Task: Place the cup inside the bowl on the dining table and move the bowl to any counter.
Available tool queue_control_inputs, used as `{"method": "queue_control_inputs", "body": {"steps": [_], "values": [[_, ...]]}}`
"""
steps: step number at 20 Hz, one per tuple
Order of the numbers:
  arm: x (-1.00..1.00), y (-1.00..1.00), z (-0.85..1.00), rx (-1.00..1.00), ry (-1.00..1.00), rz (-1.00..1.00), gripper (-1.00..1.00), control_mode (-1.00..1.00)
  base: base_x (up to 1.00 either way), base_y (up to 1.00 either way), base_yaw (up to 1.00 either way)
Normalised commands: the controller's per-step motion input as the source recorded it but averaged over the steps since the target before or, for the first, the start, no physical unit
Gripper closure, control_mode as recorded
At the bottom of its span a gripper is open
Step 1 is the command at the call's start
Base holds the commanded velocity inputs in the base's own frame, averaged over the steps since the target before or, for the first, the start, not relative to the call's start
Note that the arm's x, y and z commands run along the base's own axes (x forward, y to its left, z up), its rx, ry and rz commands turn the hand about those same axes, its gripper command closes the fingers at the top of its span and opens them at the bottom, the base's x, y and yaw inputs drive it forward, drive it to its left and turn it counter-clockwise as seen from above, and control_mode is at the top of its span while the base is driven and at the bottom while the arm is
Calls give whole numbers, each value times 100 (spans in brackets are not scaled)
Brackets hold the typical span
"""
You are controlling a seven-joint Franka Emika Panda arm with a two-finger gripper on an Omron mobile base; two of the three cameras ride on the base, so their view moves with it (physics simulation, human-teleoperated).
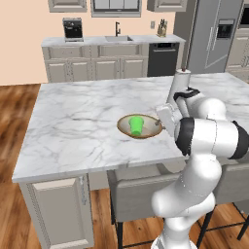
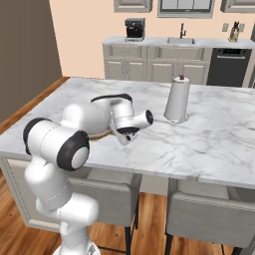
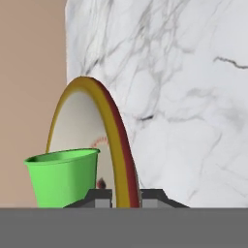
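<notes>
The cup lies in the bowl near the surface's front edge; the end effector pinches the bowl's rim.

Green cup inside bowl

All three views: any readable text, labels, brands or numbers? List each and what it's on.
None readable.
Coffee machine on the counter: no legible brand or label.
Dishwasher: plain dark front, no lettering.
Wall oven: too small to tell.
Bowl: small reddish marks on the inside in the hand view, too blurred to read.
Cup, paper towel roll, dining table: no markings.
</notes>
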Motion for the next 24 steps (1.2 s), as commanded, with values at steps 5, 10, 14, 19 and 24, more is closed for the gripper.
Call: {"method": "queue_control_inputs", "body": {"steps": [5,10,14,19,24], "values": [[-14,12,0,0,8,9,100,-100,0,0,0],[0,11,0,-2,9,7,100,-100,0,0,0],[0,2,4,0,2,5,100,-100,0,0,0],[-1,6,1,0,0,3,100,-100,0,0,0],[0,0,0,0,0,0,100,-100,0,0,0]]}}
